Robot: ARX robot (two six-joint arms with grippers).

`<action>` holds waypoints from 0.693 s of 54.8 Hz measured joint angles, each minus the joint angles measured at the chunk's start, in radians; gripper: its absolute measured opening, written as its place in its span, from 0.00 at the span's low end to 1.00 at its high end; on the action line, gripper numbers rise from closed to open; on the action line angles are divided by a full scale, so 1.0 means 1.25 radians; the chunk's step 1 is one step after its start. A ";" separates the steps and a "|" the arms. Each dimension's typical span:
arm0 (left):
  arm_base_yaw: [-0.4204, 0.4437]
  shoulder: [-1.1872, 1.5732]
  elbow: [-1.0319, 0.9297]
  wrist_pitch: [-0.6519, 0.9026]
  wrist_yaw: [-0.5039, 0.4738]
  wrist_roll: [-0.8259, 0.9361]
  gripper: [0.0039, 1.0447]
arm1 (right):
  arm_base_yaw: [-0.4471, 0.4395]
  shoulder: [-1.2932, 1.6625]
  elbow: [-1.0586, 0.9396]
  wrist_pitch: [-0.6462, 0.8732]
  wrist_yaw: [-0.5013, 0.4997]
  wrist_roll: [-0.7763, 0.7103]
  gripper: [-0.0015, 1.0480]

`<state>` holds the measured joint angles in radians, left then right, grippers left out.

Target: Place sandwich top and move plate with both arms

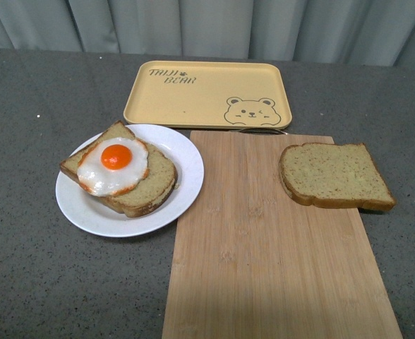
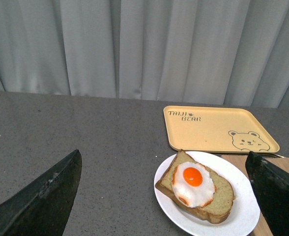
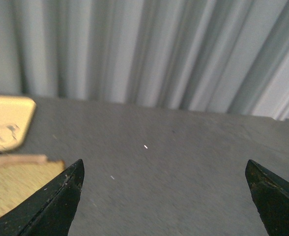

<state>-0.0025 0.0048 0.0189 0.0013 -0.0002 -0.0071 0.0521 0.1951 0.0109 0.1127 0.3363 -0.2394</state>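
The plate [image 1: 188, 168], round, shallow and plain glossy white, sits on the left of the grey speckled table [image 1: 31, 275], its right rim lapping over the left edge of the cutting board [image 1: 264, 268]. It holds one thick slice of wholemeal bread [image 1: 151, 187], lying flat and turned cornerwise. On that slice lies a fried egg [image 1: 113, 167] with a domed orange yolk and a smooth white browned orange at the edge.

The yellow tray [image 1: 200, 99], a rectangle with rounded corners and a raised lip, lies behind the board, its near edge just beside the board's far edge. It has a matte face printed with a bear drawing and lettering, and nothing in it.

The sandwich top [image 1: 334, 175] is in no container. It lies flat on the far right of the pale bamboo board and hangs over the board's right edge above the table. It is a squarish tan slice with a grainy crumb, a darker brown crust and a bare face, well apart from the plate.

A pleated grey curtain [image 1: 207, 25] hangs behind the table.

In its wrist view, the left gripper [image 2: 162, 153] hangs above the table near the plate, its dark tapered fingers [image 2: 41, 201] spread wide and empty. The right gripper [image 3: 164, 162] is likewise spread wide over bare table, holding nothing.
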 joint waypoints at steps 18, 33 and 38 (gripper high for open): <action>0.000 0.000 0.000 0.000 0.000 0.000 0.94 | -0.188 0.640 0.169 0.239 -0.329 0.092 0.91; 0.000 0.000 0.000 0.000 0.000 0.000 0.94 | -0.265 1.088 0.426 0.107 -0.584 0.217 0.91; 0.000 0.000 0.000 0.000 0.000 0.000 0.94 | -0.266 1.206 0.511 0.052 -0.642 0.231 0.91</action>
<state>-0.0025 0.0048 0.0189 0.0013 0.0002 -0.0071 -0.2810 1.7031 0.6495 0.1772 -0.4660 0.0498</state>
